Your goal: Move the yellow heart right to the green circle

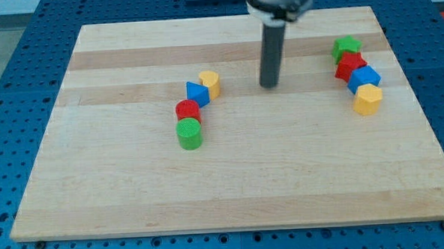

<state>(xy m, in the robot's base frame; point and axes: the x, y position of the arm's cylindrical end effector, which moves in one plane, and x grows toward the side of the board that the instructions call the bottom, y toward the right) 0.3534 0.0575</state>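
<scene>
The yellow heart [210,83] lies left of the board's middle, touching the blue triangle [197,93]. Below them sit the red circle [187,110] and the green circle [190,133], forming a slanted row. My tip [270,85] stands on the board to the right of the yellow heart, with a clear gap between them. The green circle is down and to the left of my tip.
At the view's right a second row holds a green star [347,47], a red block [350,65], a blue block [364,78] and a yellow hexagon [368,99]. The wooden board [232,184] lies on a blue perforated table.
</scene>
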